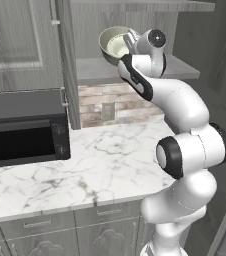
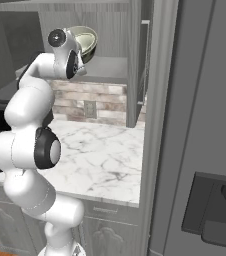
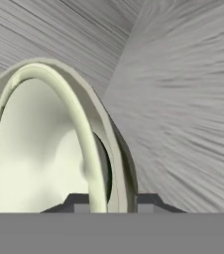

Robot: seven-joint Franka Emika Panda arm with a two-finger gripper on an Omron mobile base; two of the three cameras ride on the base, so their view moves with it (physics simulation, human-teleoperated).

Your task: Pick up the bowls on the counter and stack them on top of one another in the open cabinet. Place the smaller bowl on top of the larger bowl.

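While tilted above the open cabinet [image 1: 185, 70] shelf, the larger bowl [image 1: 116, 45] has its rim pinched between the gripper [image 3: 113, 201] fingers, bowl directly ahead of hand.

No readable text, label or number anywhere (all surfaces are plain).

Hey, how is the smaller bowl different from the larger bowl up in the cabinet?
The smaller bowl is cream-white, while the larger bowl is olive-grey outside. The smaller bowl is narrower and lies inside the larger bowl's rim. The gripper seems to pinch the larger bowl's rim, and the smaller bowl is not gripped. Both are round and in the open cabinet.
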